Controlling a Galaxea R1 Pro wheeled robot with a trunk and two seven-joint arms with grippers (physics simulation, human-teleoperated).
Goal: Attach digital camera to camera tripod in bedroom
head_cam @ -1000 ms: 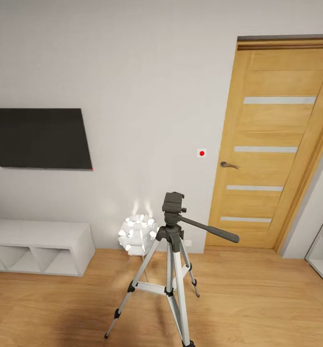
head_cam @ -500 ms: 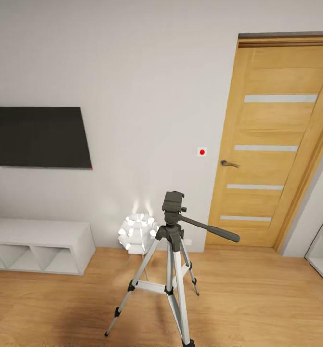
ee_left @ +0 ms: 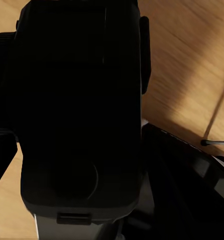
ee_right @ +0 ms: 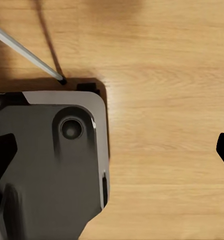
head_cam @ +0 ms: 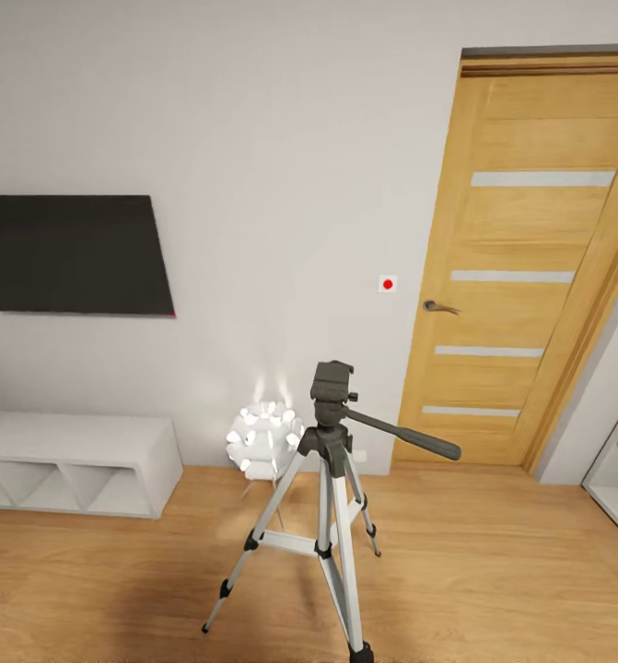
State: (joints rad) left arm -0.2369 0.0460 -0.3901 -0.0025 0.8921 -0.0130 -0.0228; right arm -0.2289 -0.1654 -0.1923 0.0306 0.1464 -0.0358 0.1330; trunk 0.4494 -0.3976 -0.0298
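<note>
My left gripper [ee_left: 71, 150] hangs over the floor with a black boxy body pressed close against its lens. I take this to be the digital camera [ee_left: 76, 100], held in the jaws, though the fingers themselves are lost in the dark. My right gripper [ee_right: 112, 155] has its jaws spread wide with nothing between them, above the wood plank floor [ee_right: 162, 100] and a grey corner of my own base [ee_right: 56, 165]. One tripod foot [ee_right: 62, 80] rests on the floor just beside that base.

Ahead, near and central, the camera tripod [head_cam: 332, 442] stands upright on three silver legs. Its dark head is bare, and its pan handle [head_cam: 405, 436] points right. Behind it, a white spiky globe lamp [head_cam: 264, 440] glows against the wall. Low white cube shelves [head_cam: 74, 460] sit to the far left under a dark wall screen [head_cam: 74, 255]. To the far right are a small white wall plate with a red dot [head_cam: 388, 284] and a honey-coloured door [head_cam: 530, 258].

Over the last second the whole view has shifted, with the door and screen now higher in the picture. That is my head or trunk moving; the tripod itself has not moved. I judge I am settling in for the mount, which has not yet begun.
</note>
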